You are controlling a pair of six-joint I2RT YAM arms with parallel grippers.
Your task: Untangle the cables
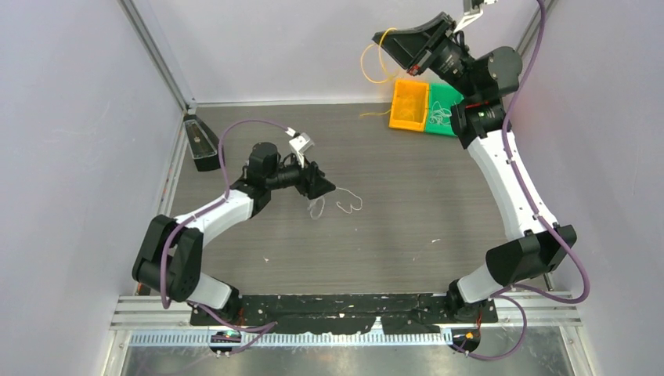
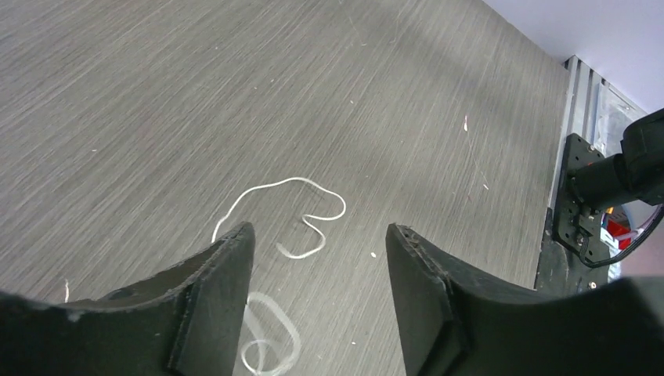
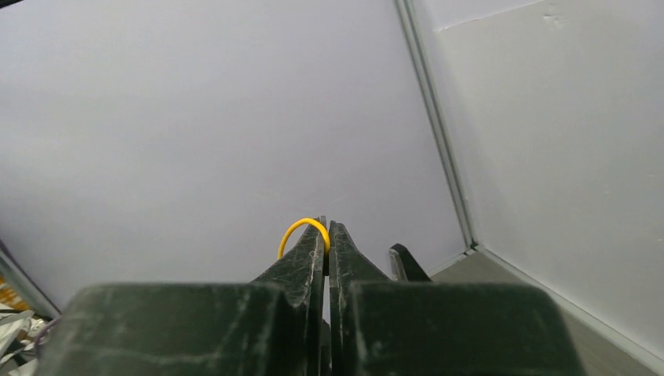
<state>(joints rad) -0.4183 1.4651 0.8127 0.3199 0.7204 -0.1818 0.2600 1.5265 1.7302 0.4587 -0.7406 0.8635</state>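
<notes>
Thin white cables lie in loose curls on the grey table, just right of my left gripper. In the left wrist view one white cable snakes ahead of the open fingers and another white loop lies by the left finger. My left gripper is open and empty, low over the table. My right gripper is raised high at the back, shut on a yellow-orange cable that hangs down in a loop. The yellow cable arcs out of the shut fingertips of my right gripper. No red cable shows.
An orange bin and a green bin holding thin wires stand at the back right. A black block sits at the back left by the wall. Metal frame posts and white walls enclose the table.
</notes>
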